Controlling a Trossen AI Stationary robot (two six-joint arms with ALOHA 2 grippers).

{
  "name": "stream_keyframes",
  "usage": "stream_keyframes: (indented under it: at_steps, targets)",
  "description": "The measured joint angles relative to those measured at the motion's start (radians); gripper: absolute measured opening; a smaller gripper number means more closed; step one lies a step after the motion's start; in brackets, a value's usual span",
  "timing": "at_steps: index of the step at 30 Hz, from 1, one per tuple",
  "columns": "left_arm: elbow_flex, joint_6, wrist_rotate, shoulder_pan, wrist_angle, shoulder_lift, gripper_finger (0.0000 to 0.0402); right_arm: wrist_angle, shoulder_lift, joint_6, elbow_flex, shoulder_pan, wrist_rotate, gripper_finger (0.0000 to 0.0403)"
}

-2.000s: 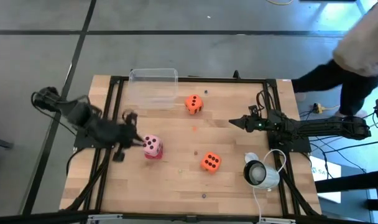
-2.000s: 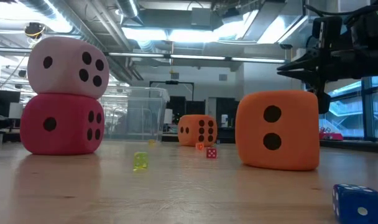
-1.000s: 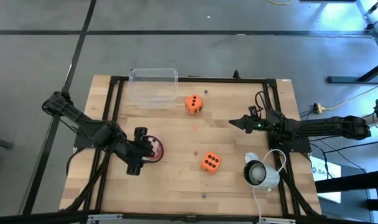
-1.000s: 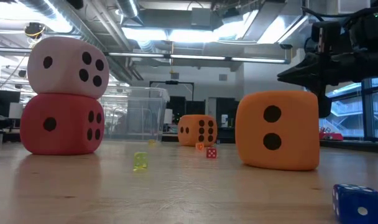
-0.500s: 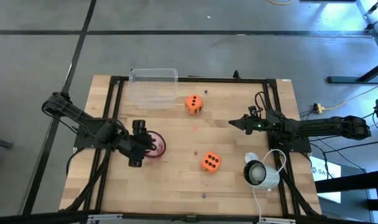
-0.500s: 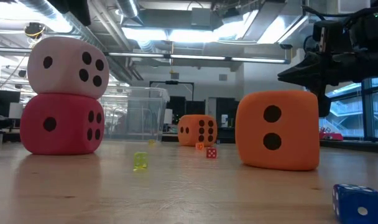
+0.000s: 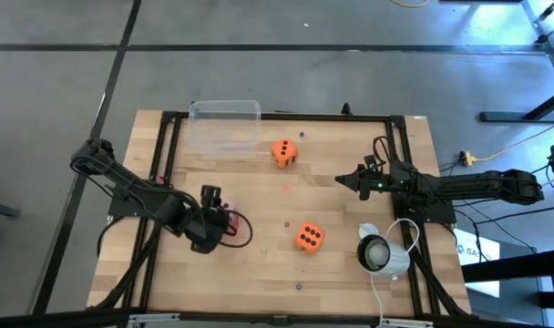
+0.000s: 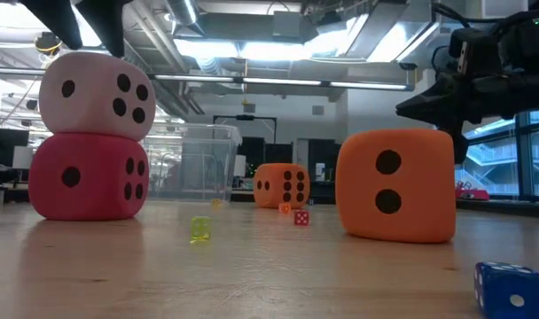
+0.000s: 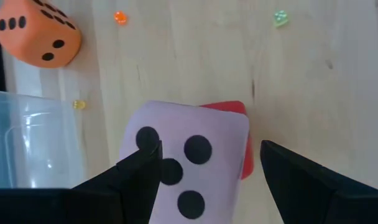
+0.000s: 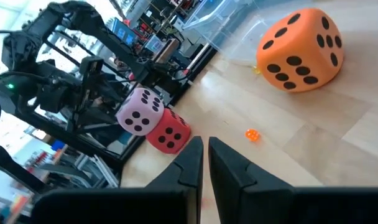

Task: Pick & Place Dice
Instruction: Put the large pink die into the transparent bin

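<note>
The wooden counter (image 7: 350, 255) sat in its black frame on a grey floor, and from counter height the room behind showed ceiling lights, pipes and windows. A clear plastic bin (image 7: 225, 125) stood at the far left edge, a white lamp-like device (image 7: 379, 252) lay near the right side, and tiny dice were scattered about, a yellow-green one (image 8: 199, 229) and a blue one (image 8: 512, 290) among them.

Two seconds before, the left arm had reached in from the left edge beside the stack. A second on it covered the stack from above, and now it had shifted a touch nearer and to the right over it.

The left tool (image 9: 207, 168) hung directly above the pale pink die (image 9: 186, 162), fingers part open, not touching as far as could be seen. That pink die sat on top of the red die (image 8: 85, 177), left of centre. One orange die (image 7: 283, 152) lay far of centre beside the bin, the other orange die (image 7: 308, 237) near, right of centre. The right tool (image 10: 204, 152) hovered at the right, clenched and empty, well apart from every die.
</note>
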Motion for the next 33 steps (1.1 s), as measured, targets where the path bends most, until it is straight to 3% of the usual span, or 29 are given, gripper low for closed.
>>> stream_keyframes:
  at_steps: [6,24,33]
  targets:
    - [0.000,-0.004,-0.010,0.000,-0.010,0.009,0.0265,-0.004,0.000,-0.093,0.000,0.000,0.000,0.0027]
    - [0.002,-0.078,0.020,-0.004,-0.033,0.051,0.0265,-0.006,0.000,-0.089,0.000,0.000,-0.036,0.0027]
    - [0.004,-0.093,-0.042,-0.006,-0.071,0.096,0.0265,-0.006,0.000,-0.051,0.000,0.000,-0.045,0.0027]
